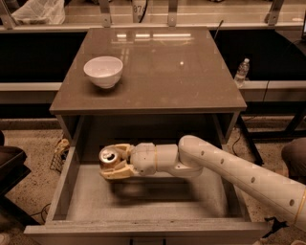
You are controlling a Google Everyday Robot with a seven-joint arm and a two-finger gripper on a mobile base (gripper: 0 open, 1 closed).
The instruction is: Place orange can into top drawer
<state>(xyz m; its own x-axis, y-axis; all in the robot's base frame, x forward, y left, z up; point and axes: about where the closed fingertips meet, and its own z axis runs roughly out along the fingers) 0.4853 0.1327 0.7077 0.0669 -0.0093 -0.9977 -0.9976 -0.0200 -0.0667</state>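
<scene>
The top drawer (71, 172) is pulled open below the tabletop, its pale grey bottom showing. My gripper (111, 161) reaches in from the right on a long white arm and is opening around the orange can (108, 156). The can's silver pull-tab top faces the camera. The can is over the left part of the drawer, a little above its bottom, with a shadow below it.
A white bowl (103, 71) stands on the brown cabinet top (167, 72) at the back left. A clear plastic bottle (242, 72) stands on a ledge to the right. A white plastic bag (38, 11) lies at the far back left.
</scene>
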